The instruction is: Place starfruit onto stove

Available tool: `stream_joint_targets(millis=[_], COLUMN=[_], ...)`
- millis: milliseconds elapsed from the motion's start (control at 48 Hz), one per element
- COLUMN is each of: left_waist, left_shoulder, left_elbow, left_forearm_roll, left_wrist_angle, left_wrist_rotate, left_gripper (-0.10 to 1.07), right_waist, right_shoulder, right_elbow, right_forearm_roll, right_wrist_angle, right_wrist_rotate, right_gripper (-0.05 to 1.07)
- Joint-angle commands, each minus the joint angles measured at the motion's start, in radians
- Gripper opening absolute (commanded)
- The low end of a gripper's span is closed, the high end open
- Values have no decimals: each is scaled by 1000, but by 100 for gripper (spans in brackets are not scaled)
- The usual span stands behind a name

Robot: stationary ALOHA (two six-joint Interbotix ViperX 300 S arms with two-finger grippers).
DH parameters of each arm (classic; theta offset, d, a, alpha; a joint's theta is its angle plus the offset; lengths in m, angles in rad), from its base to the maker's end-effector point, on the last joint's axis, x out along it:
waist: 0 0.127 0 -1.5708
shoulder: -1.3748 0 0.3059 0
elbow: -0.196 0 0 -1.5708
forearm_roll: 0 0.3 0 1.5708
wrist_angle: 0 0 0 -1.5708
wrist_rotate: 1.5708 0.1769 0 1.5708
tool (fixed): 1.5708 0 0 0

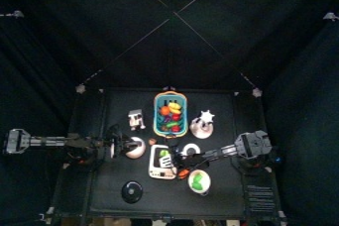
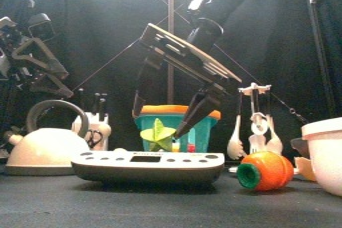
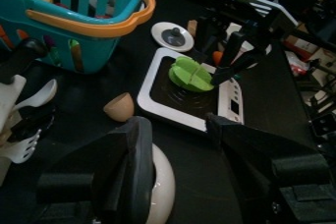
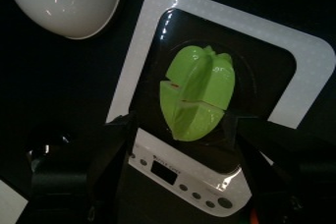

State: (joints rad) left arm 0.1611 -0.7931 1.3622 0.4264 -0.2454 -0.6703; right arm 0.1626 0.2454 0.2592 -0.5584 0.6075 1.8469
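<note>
The green starfruit lies on the dark top of the stove, a flat white rounded slab with a small button panel. My right gripper is open, one jaw on each side of the fruit's near end, not closed on it. In the left wrist view the starfruit lies on the stove with the right gripper just over it. In the top view the stove is at front centre. My left gripper is open, above a white kettle.
A colourful basket stands behind the stove. A white kettle is at the left, an orange fruit and a white bowl at the right. The bowl with a green item is at front right.
</note>
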Motion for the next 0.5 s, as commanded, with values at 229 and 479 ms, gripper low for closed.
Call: stream_joint_targets(millis=[229, 479], left_waist=[-2, 0], left_shoulder=[3, 3], left_elbow=[-12, -12], left_forearm_roll=[-2, -2], left_wrist_angle=[-3, -5], left_wrist_rotate=[2, 2], left_gripper=[92, 92], right_waist=[11, 14], right_shoulder=[-112, -167], right_elbow=[15, 52], right_forearm_roll=[-32, -60], right_wrist_angle=[38, 54], right_wrist_rotate=[0, 0], right_gripper=[97, 98])
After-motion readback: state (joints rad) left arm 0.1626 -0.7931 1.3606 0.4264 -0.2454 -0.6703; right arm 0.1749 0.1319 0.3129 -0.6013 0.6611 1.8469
